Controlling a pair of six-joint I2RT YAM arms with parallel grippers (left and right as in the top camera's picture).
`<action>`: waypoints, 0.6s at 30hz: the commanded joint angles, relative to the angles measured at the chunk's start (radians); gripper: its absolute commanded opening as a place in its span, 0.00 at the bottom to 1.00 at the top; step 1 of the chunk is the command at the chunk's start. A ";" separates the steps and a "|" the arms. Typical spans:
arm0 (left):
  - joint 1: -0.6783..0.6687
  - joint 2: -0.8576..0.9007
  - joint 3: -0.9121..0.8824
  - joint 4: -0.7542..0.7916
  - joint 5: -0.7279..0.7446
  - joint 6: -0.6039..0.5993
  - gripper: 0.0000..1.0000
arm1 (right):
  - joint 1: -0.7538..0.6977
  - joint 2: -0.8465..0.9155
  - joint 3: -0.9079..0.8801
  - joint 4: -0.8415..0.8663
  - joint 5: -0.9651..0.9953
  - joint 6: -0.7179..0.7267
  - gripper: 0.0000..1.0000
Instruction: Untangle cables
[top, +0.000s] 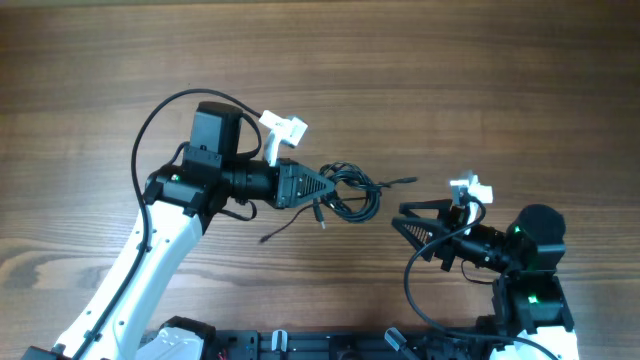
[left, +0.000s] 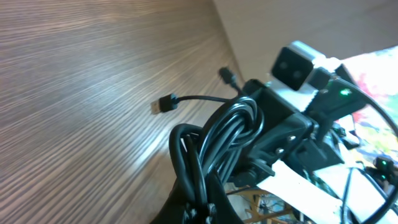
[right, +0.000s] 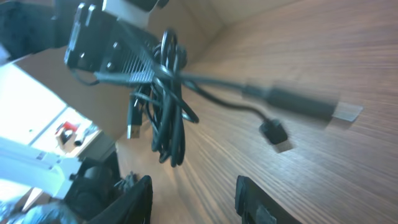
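My left gripper (top: 322, 190) clamped on a coil of thin black cables (top: 352, 196), plug ends (left: 163, 104) trailing over the brown wooden table (top: 430, 70), my right gripper (top: 398, 217) nearby, parted, empty.

Cables (top: 350, 195): 2 thin black wires, bunched in one tangled coil w/ several loops, pinched at tip of left gripper (top: 326, 188), approx mid-scene. In right wrist view the coil hangs below the grip. Loose ends stick out: plug end (top: 408, 181) reaching right, long tail (top: 272, 236) trailing down-left, short end (top: 322, 222) dangling under the coil.
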 joint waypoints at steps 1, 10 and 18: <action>-0.007 -0.015 0.013 0.011 0.082 0.001 0.04 | 0.040 0.042 0.004 0.058 -0.035 0.056 0.46; -0.113 -0.015 0.013 0.104 -0.104 -0.236 0.04 | 0.185 0.325 0.004 0.467 -0.030 0.286 0.13; -0.143 -0.015 0.013 0.177 -0.248 -0.331 0.33 | 0.186 0.464 0.004 0.727 0.121 0.603 0.04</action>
